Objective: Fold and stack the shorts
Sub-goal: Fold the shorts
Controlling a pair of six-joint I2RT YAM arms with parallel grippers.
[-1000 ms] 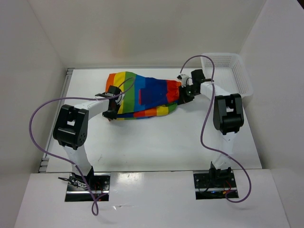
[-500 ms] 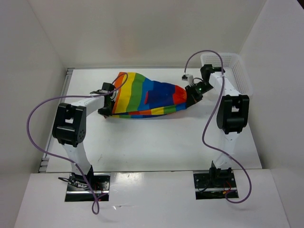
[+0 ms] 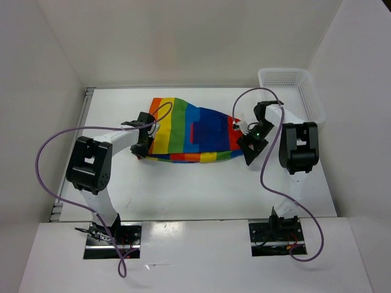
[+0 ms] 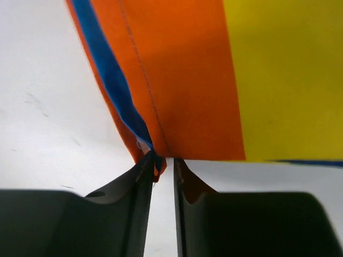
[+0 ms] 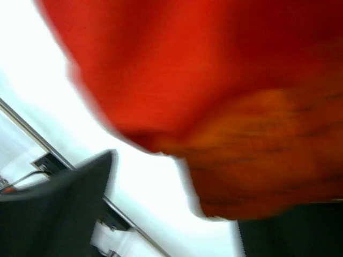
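Observation:
The rainbow-striped shorts (image 3: pixel 183 128) lie spread flat across the back middle of the table, blue pocket (image 3: pixel 204 132) facing up. My left gripper (image 3: pixel 142 148) sits at their near left corner. In the left wrist view its jaws (image 4: pixel 165 160) stand a narrow gap apart, and the orange-and-blue hem (image 4: pixel 177 80) just touches the left fingertip (image 4: pixel 149 160). My right gripper (image 3: pixel 249 150) is at the shorts' near right end. The right wrist view is blurred: the jaws (image 5: pixel 177 187) are wide apart, with red-orange cloth (image 5: pixel 214 80) reaching in between them.
A white mesh basket (image 3: pixel 310 91) stands at the back right corner, behind the right arm. White walls close in the table on the left, back and right. Purple cables loop over both arms.
The right gripper has drawn the shorts' right end nearer, then both grippers opened. The cloth, bunched and lifted before, now lies flatter. The right gripper has swung off the red end.

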